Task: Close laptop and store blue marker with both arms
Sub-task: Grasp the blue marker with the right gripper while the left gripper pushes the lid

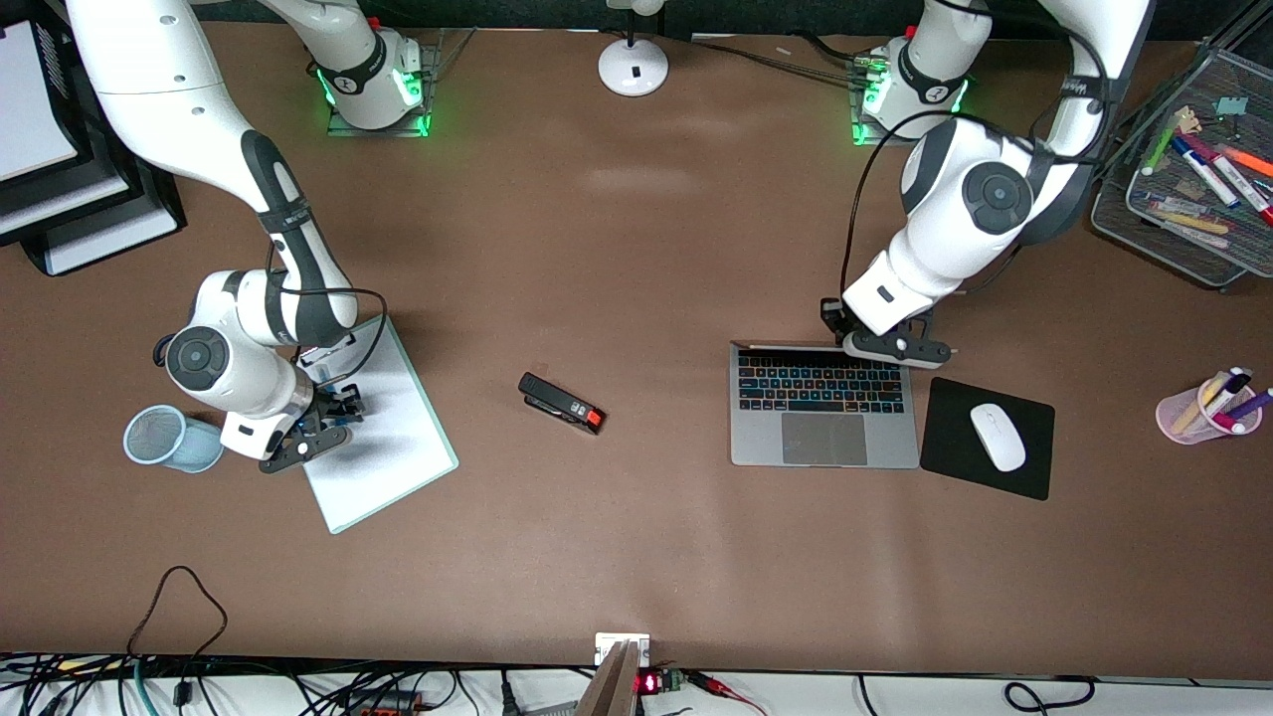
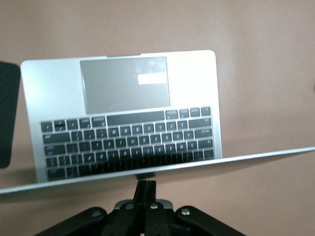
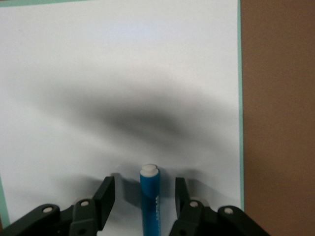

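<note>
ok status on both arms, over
Left gripper shut, at the top edge of the open laptop screen. Right gripper open around the blue marker on the white board, fingers not yet touching. Nothing in the way.

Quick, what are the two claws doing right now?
Left claw: shut, at the laptop lid's edge.
Right claw: open around the blue marker.

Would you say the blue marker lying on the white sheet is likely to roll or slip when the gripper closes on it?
Probably. The blue marker looks round and smooth, so it may roll on the flat white sheet. It seems stiff and light, centred between the right gripper's open fingers, so a square pinch should hold.
</note>
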`<control>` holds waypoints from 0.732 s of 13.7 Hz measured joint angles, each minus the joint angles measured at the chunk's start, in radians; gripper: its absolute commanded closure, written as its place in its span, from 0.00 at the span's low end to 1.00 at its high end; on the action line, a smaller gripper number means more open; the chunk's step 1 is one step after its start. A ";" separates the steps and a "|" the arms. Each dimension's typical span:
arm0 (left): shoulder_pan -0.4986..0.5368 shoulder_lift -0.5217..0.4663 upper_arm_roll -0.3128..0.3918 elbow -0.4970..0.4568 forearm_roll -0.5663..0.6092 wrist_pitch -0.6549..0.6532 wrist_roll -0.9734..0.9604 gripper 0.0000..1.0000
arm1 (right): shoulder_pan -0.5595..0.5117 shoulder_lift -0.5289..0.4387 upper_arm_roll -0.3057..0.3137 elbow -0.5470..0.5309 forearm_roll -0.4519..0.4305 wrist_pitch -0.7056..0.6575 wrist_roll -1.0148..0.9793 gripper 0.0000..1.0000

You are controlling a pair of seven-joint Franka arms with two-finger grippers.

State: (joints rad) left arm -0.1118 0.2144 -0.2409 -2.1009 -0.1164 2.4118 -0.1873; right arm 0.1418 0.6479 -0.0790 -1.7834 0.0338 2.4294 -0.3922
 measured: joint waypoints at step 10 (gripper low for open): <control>0.016 0.283 0.009 0.231 0.117 0.122 0.002 1.00 | -0.004 0.005 0.000 0.001 0.001 0.000 0.000 0.68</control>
State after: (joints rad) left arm -0.0955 0.4972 -0.2322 -1.8701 0.0005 2.5333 -0.1852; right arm 0.1376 0.6532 -0.0793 -1.7823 0.0344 2.4294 -0.3920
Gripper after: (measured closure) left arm 0.991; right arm 0.674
